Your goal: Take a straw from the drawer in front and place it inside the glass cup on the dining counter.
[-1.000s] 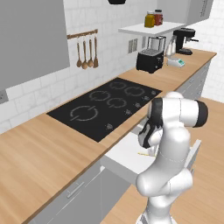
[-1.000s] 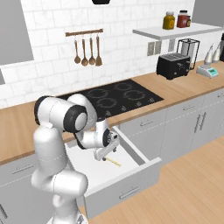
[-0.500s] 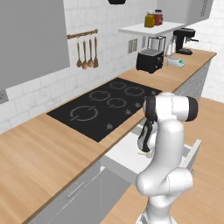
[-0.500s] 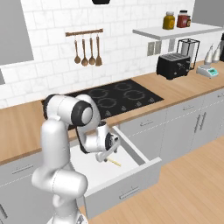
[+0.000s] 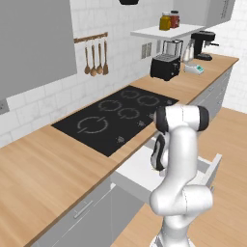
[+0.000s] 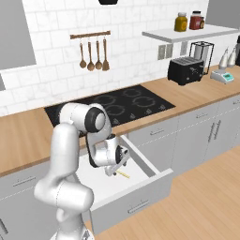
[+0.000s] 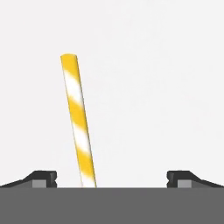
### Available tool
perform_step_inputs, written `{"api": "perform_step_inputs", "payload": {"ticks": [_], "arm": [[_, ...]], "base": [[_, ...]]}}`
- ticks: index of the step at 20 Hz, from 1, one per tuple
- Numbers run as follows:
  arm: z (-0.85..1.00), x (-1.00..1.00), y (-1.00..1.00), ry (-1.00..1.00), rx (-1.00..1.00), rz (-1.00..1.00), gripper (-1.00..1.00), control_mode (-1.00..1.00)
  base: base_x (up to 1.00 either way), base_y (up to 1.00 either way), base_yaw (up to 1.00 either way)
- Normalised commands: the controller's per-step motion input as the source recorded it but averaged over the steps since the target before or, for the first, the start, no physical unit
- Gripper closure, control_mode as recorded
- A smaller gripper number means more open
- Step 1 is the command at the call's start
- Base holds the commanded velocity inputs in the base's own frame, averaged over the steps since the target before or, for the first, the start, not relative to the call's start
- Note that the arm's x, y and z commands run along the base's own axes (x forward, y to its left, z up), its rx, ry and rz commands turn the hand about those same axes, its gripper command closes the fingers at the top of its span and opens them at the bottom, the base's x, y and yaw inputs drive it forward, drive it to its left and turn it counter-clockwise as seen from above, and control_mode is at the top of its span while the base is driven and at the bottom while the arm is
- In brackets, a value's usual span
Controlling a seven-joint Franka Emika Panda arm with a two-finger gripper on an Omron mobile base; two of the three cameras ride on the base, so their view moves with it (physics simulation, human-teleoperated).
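The drawer (image 6: 146,163) stands pulled out below the worktop, white inside with a grey front panel; it is also seen from the left side as the drawer (image 5: 132,170). On its floor lies the straw (image 7: 79,127), striped yellow and white, of which a short piece shows as the straw (image 6: 123,174) beside the hand. My gripper (image 6: 114,170) reaches down into the drawer. In the hand view the gripper (image 7: 111,179) is open, and the straw runs between the fingertips, closer to the left one (image 7: 43,177), untouched. The glass cup and the dining counter are out of view.
A wooden worktop (image 6: 28,129) carries a black cooktop (image 6: 117,104) right behind the drawer. A black toaster (image 6: 185,70) and a scale (image 6: 222,76) stand to the right. Wooden utensils (image 6: 93,55) hang on the tiled wall. Grey cabinet fronts (image 6: 206,136) flank the drawer.
The hand has dropped a little lower into the drawer, over the straw, and the arm's upper joints have swung slightly. The jaws have stayed open.
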Motion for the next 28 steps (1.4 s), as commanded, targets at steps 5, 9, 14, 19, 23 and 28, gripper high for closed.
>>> {"api": "perform_step_inputs", "payload": {"ticks": [5, 9, 14, 19, 23, 28], "arm": [[-0.55, 0.03, -0.16, 0.0, 0.03, 0.02, -1.0, -1.0], [-0.61, 0.0, -0.19, 0.0, 0.07, 0.02, 1.0, -1.0], [-0.85, -0.3, -0.55, 0.0, 0.09, 0.0, 1.0, -1.0], [-1.0, -0.51, -0.74, 0.0, 0.08, 0.0, 1.0, -1.0], [-1.0, -0.53, -0.72, 0.0, 0.04, 0.0, 1.0, -1.0], [-1.0, -0.85, -0.53, -0.04, 0.0, -0.04, 1.0, -1.0]], "base": [[0.0, 0.0, 0.0], [0.0, 0.0, 0.0], [0.0, 0.0, 0.0], [0.0, 0.0, 0.0], [0.0, 0.0, 0.0], [0.0, 0.0, 0.0]]}}
